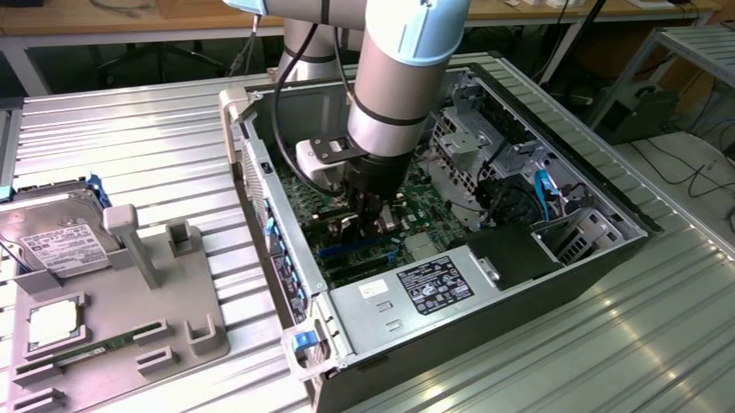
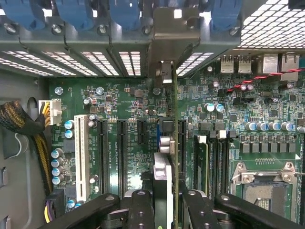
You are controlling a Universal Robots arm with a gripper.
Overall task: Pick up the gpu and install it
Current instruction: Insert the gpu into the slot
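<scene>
Gpu (image 2: 163,176), one card, upright and edge-on in the partly closed gripper's (image 2: 169,212) hold over one motherboard (image 2: 119,95).

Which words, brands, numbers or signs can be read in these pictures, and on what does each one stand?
No text can be read with certainty.
White label on the hard drive: dark print, too small to read.
Black label on the power supply: white print and signs, blurred.
Small white sticker beside it: blurred.
White printing on the motherboard: too small to read.
</scene>
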